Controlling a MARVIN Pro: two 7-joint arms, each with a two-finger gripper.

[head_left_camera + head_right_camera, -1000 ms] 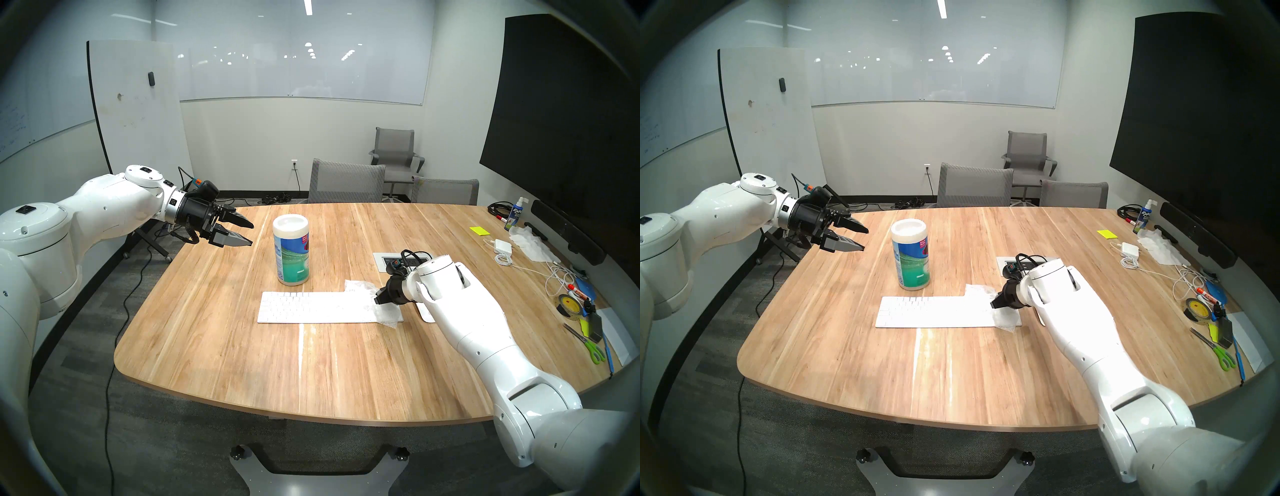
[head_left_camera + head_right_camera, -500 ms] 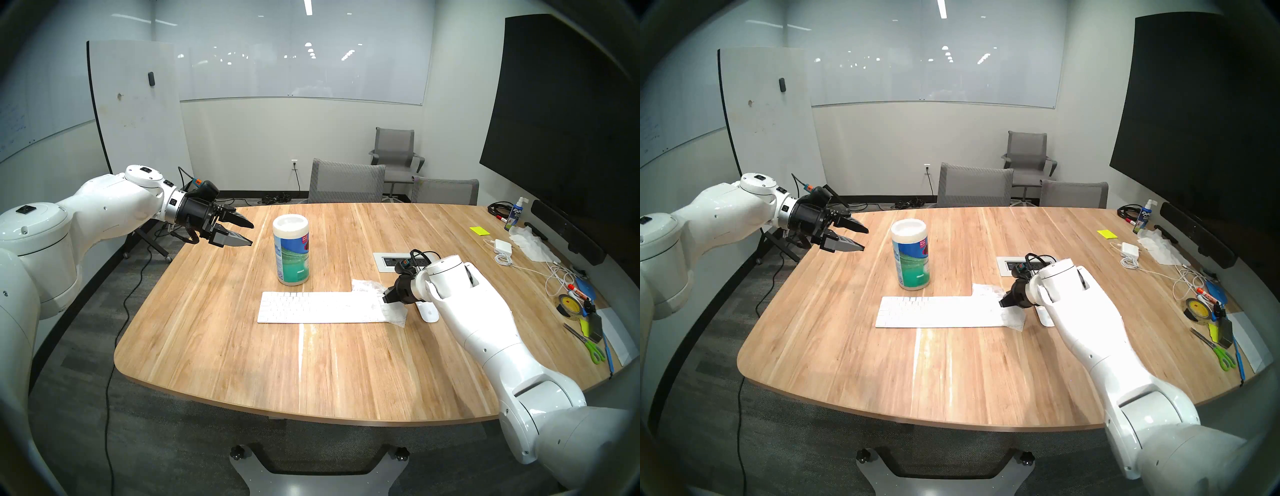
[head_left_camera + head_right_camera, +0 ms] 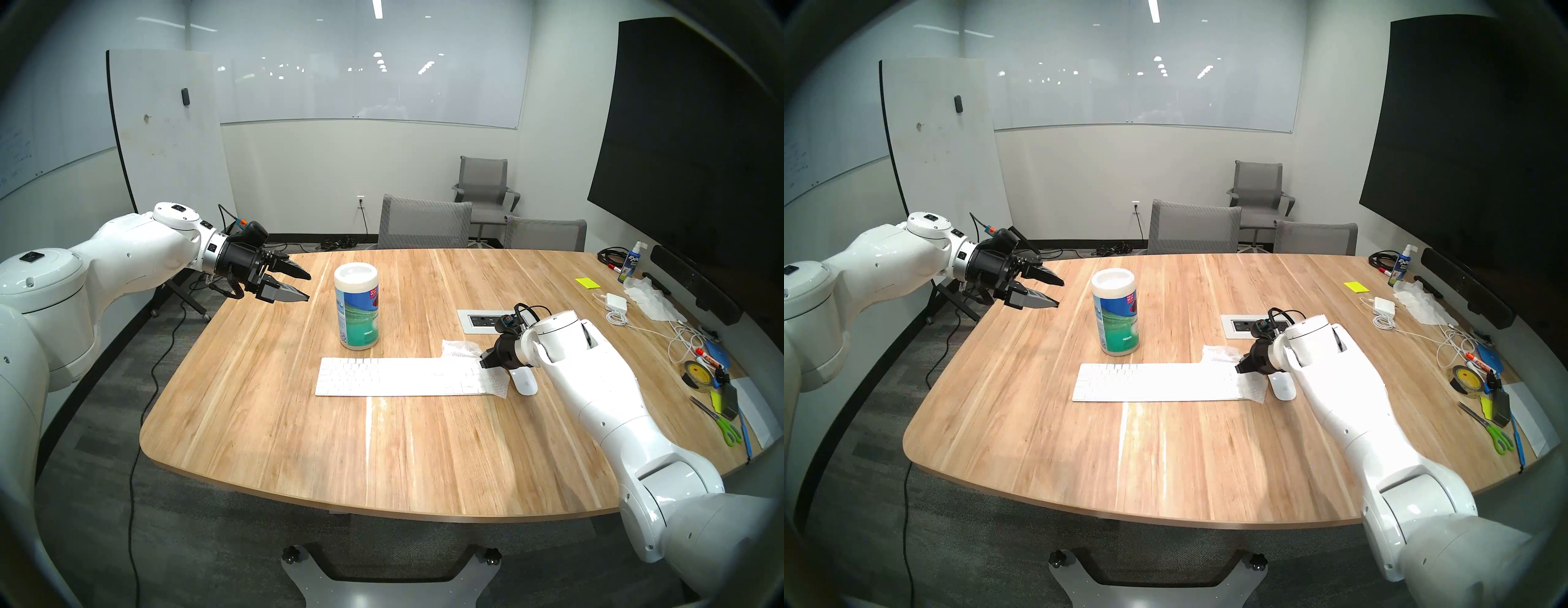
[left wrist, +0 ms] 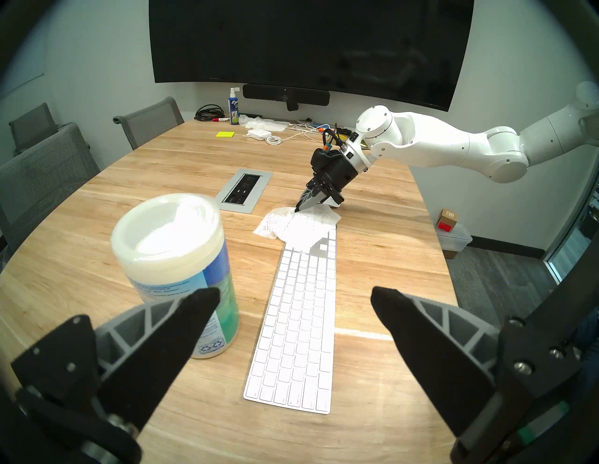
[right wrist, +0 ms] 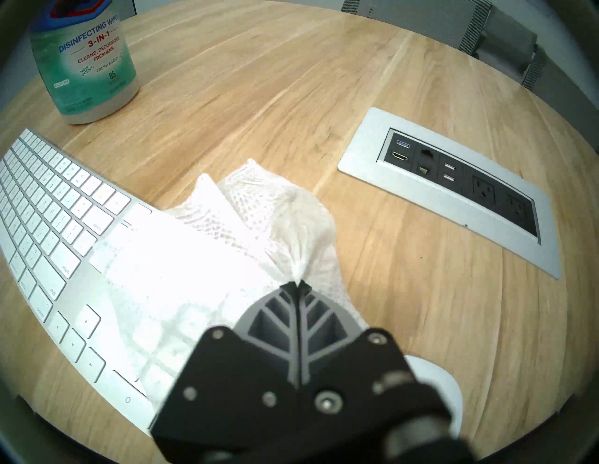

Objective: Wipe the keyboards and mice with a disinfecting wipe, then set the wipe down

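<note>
Wipe point(image 3: 494, 378) pinched in the right gripper point(image 3: 483, 364), draped over the right end of the one keyboard point(image 3: 394, 377).

One white mouse point(image 3: 524, 382) lies just beside that end, partly behind the gripper. One wipes tub point(image 3: 356, 312) stands behind the keyboard on the wooden table point(image 3: 382, 458). Left gripper point(image 3: 303, 285) hangs over the table's left edge, jaws wide apart, holding nothing.

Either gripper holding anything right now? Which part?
Right gripper is shut on the wipe, pinching a bunched fold; the rest drapes over the keyboard's end. Left gripper is open, empty.
</note>
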